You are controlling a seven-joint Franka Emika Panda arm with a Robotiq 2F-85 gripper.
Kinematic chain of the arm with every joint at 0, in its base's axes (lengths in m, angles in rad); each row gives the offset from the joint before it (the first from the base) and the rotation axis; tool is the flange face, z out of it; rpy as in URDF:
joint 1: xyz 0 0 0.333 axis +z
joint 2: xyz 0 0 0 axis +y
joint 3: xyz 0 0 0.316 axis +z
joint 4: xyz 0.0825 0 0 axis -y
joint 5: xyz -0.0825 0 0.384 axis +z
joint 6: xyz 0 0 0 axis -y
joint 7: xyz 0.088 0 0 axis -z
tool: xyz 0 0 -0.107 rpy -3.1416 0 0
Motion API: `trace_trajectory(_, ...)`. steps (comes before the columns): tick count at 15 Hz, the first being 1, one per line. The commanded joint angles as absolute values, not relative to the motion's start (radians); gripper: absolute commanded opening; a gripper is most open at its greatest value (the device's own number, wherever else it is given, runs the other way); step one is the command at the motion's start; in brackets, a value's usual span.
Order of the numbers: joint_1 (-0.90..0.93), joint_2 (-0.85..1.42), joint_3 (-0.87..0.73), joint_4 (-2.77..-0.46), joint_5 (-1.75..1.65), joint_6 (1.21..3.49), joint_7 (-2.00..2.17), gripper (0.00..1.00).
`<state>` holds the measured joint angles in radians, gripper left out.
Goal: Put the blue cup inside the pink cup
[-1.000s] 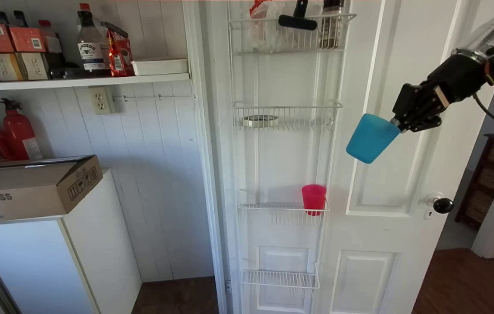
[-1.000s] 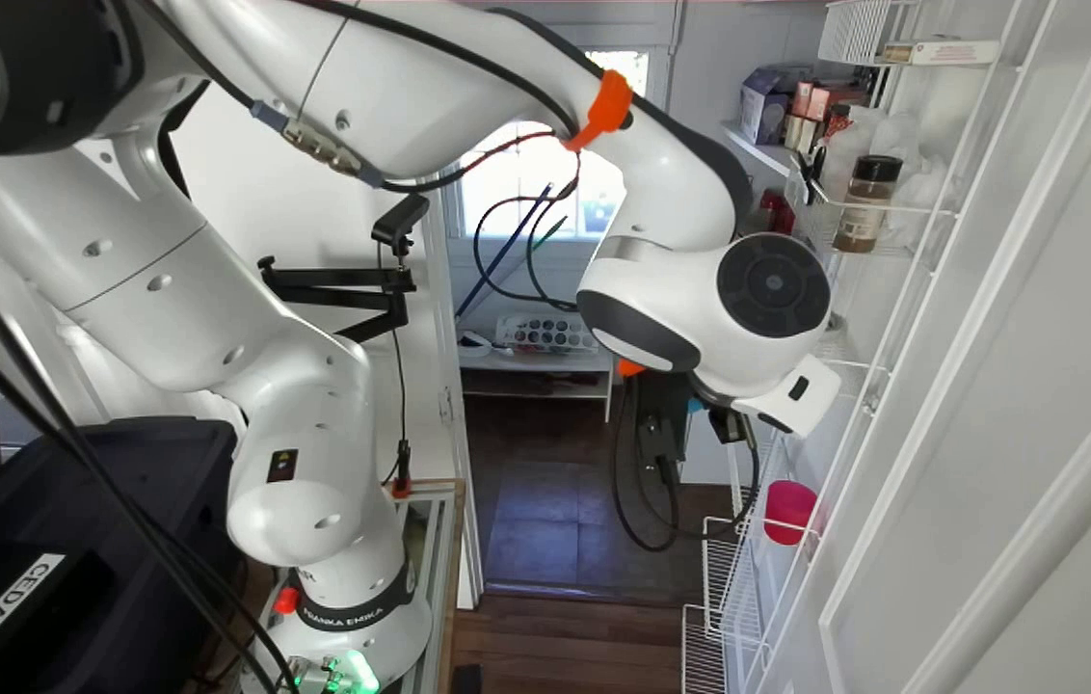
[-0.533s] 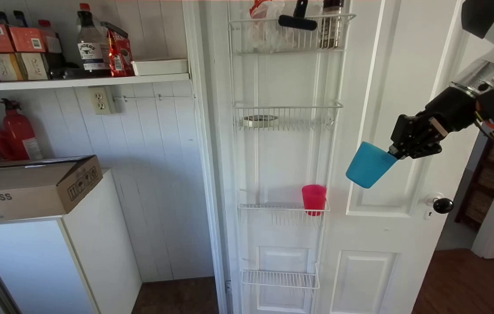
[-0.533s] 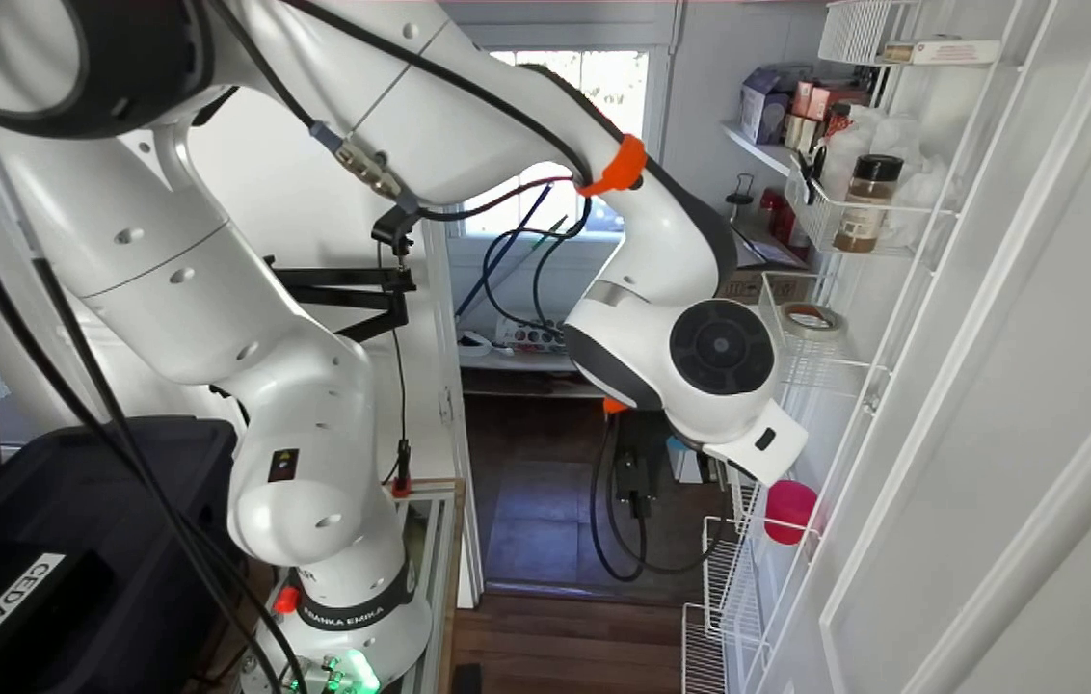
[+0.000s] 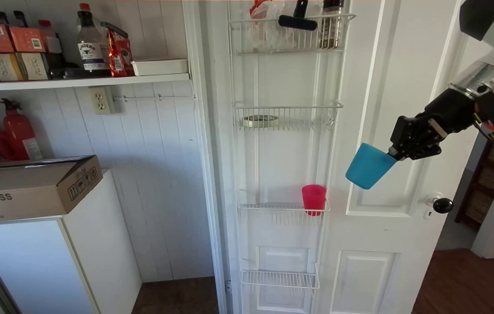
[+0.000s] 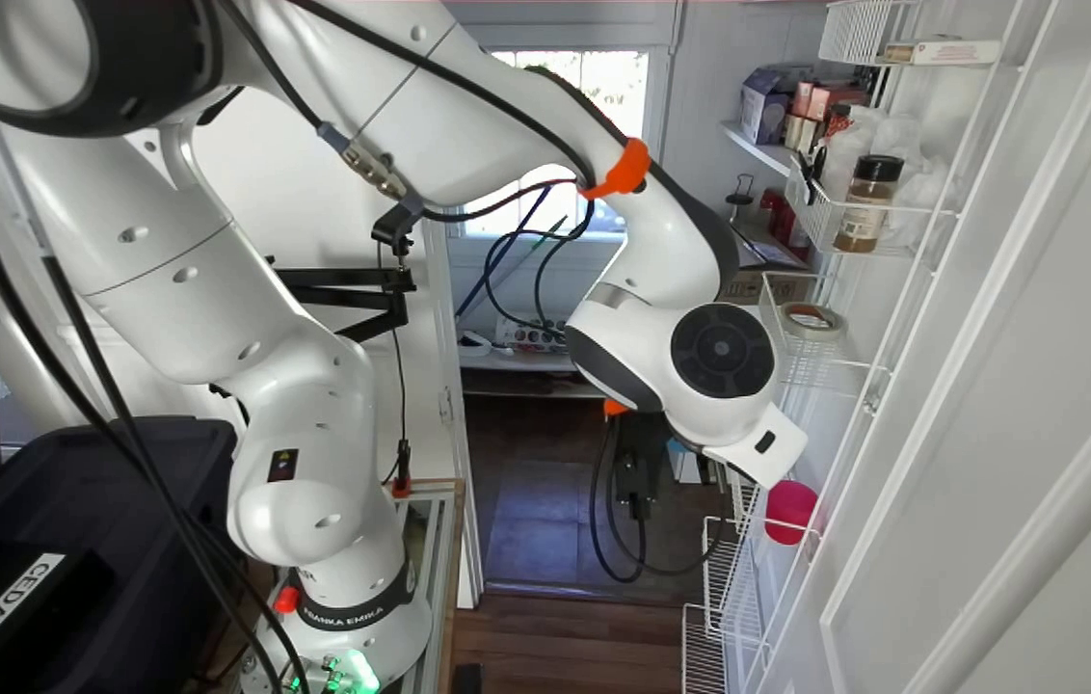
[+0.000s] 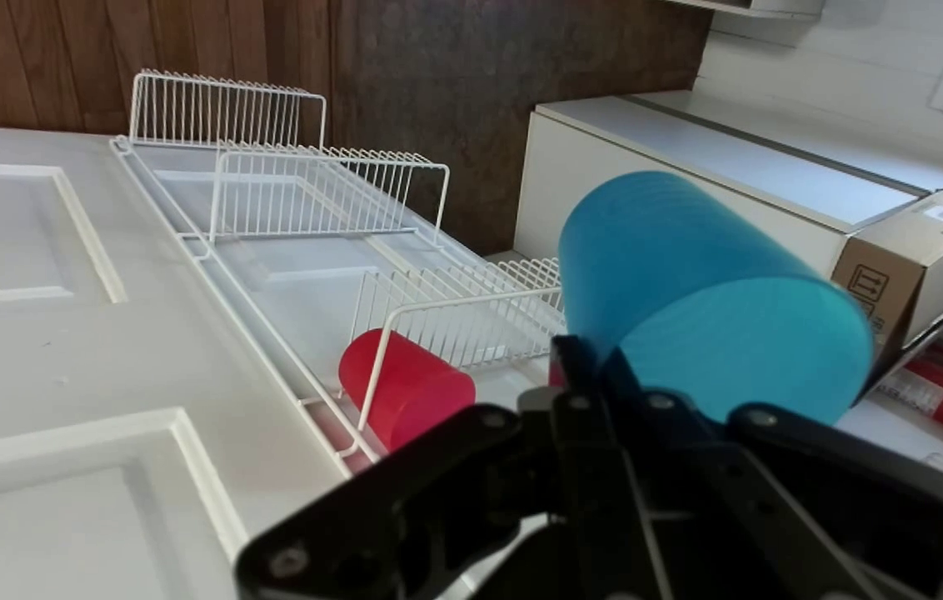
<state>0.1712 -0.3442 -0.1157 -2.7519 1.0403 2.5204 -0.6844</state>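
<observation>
My gripper [image 5: 394, 153] is shut on the rim of the blue cup [image 5: 369, 166]. The cup hangs tilted, its base down and to the left and its mouth up towards the gripper. In the wrist view the fingertips [image 7: 592, 362] pinch the wall of the blue cup [image 7: 688, 258], whose mouth faces the camera. The pink cup [image 5: 314, 198] stands upright at the end of a wire shelf on the door, lower than the blue cup and apart from it. It also shows in an exterior view [image 6: 789, 511] and in the wrist view behind the shelf wire [image 7: 405, 387].
The wire shelf [image 5: 273, 207] has a front rail around the pink cup. A roll of tape [image 5: 260, 121] lies on the wire shelf above. A jar [image 6: 868, 204] stands higher up. The door [image 5: 386, 231] is behind the rack. A carton [image 5: 33, 187] sits on a white cabinet.
The gripper and the blue cup have moved down towards the pink cup's height, mostly between one second and half a second ago. They have hardly moved since. The pink cup has not moved.
</observation>
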Motion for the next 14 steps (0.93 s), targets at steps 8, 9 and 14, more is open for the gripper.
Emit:
trace_trajectory(8, 0.208, -0.168, -0.134, -2.669, 1.503, 2.579, -0.939, 0.01)
trace_trajectory(9, 0.208, -0.142, -0.128, -2.657, 1.544, 2.586, -0.967, 0.01)
trace_trajectory(14, 0.213, -0.025, -0.106, -2.583, 1.722, 2.626, -1.086, 0.01)
